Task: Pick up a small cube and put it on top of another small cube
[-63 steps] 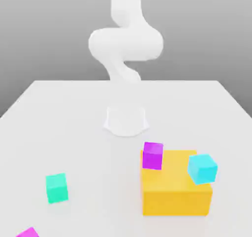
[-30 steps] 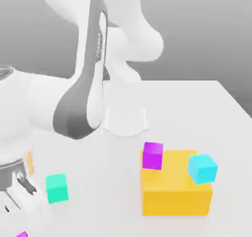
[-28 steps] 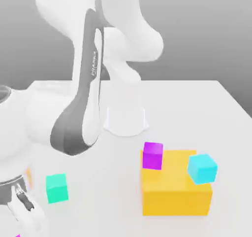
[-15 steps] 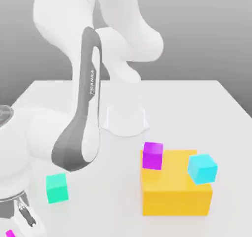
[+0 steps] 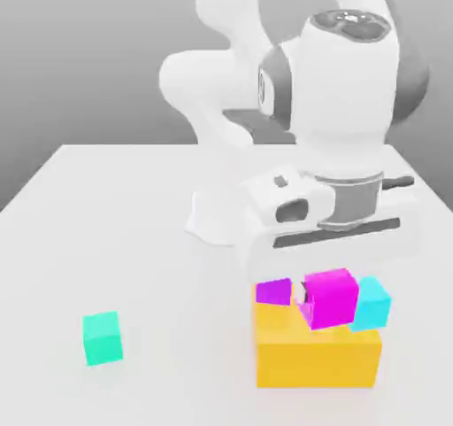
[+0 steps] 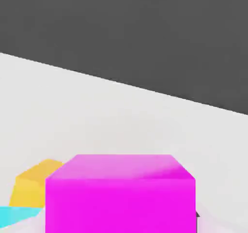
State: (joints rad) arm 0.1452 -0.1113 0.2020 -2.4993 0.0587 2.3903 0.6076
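1. Gripper [image 5: 311,307] is clamped tight on the small cube [image 5: 333,298], the bright magenta-pink one, and holds it up over the orange block [image 5: 317,355].
2. Small cube sits between two others as seen from the exterior view: the purple cube [image 5: 273,291] is just beside it on the exterior view's left, the cyan cube [image 5: 372,304] is just beside it on the exterior view's right. Can't tell if it's actually touching either one.
3. Both of those neighbours rest on top of the orange block, the purple one toward its back left, the cyan one at its right side nearer the front edge.
4. Hand view has the small cube [image 6: 121,193] right up close, with a corner of the orange block [image 6: 31,184] and a sliver of the cyan cube [image 6: 17,215] peeking out next to it.
5. Teal cube [image 5: 103,337] is off on its own on the white table [image 5: 115,220], well apart from the orange block, toward the exterior view's left.
6. Arm's white wrist [image 5: 341,150] hangs straight above the orange block.
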